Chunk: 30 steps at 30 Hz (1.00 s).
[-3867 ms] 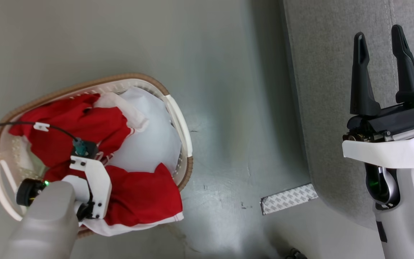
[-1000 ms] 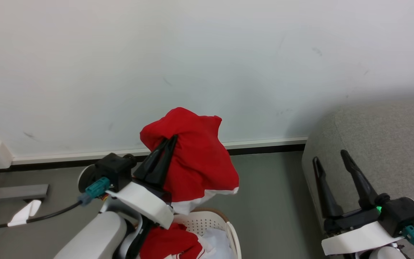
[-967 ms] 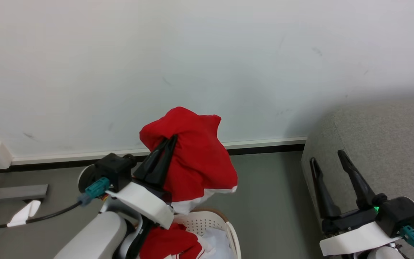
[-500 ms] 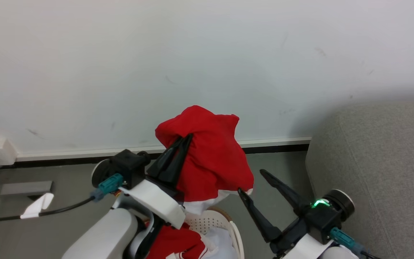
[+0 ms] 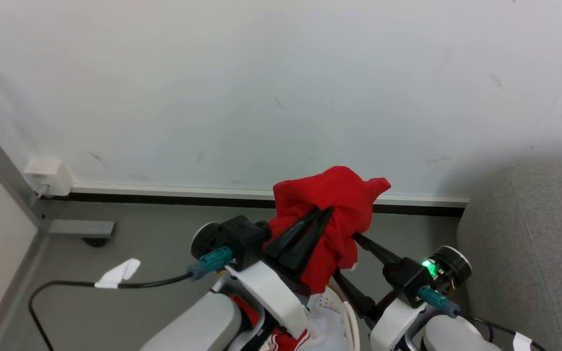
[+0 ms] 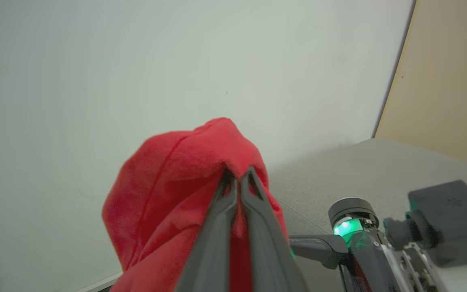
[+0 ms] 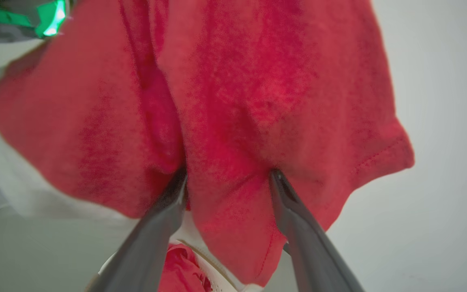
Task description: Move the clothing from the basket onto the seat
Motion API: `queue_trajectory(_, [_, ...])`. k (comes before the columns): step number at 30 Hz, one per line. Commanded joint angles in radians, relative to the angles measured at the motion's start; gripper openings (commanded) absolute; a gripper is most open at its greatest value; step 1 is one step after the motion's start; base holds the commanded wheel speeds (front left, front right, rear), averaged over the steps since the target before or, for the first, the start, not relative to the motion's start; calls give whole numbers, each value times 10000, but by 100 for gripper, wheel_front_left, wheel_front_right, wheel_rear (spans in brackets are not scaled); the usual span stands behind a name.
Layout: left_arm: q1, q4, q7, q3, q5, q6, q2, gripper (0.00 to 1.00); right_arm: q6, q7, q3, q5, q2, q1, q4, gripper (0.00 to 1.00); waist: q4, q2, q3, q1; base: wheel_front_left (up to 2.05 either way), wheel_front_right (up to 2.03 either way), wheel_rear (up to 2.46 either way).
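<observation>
A soft bright red fabric garment (image 7: 258, 81) hung with a fold between the spread dark fingers of the right gripper (image 7: 228, 175), both tips touching it, above the edge of a white perforated plastic basket (image 7: 211, 276).

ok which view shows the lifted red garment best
Right wrist view: the red garment is closest, hem stitching sharp. Head view shows it small, bunched on the left tool; left wrist view shows one pinched fold.
</observation>
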Motion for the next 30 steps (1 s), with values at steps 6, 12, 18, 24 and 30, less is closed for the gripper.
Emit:
queue_trajectory(6, [-43, -199, 281, -470, -47, -195, -337, 0, -21, 2, -585, 107, 60, -379, 722, 100, 714, 0, -30, -1, 0, 0, 0])
queue_trajectory(12, [75, -143, 458, -693, -188, -291, -400, 0, -21, 1, -444, 227, 57, -422, 122, 100, 982, 0, -16, -1, 0, 0, 0])
queue_trajectory(18, [108, -46, 493, -755, -273, -313, -395, 0, -21, 1, -444, 146, -76, -267, -279, 73, 1067, 0, -7, -1, 0, 0, 0])
queue_trajectory(24, [118, 12, 419, -629, -310, -213, -291, 0, -21, 1, -412, 336, -195, -101, -463, 0, 980, 0, -5, -1, 0, 0, 0])
queue_trajectory(30, [223, 199, 288, -416, -459, -73, -141, 0, -21, 1, -767, 425, -348, 177, -837, 0, 789, 0, 6, -1, 0, 0, 0])
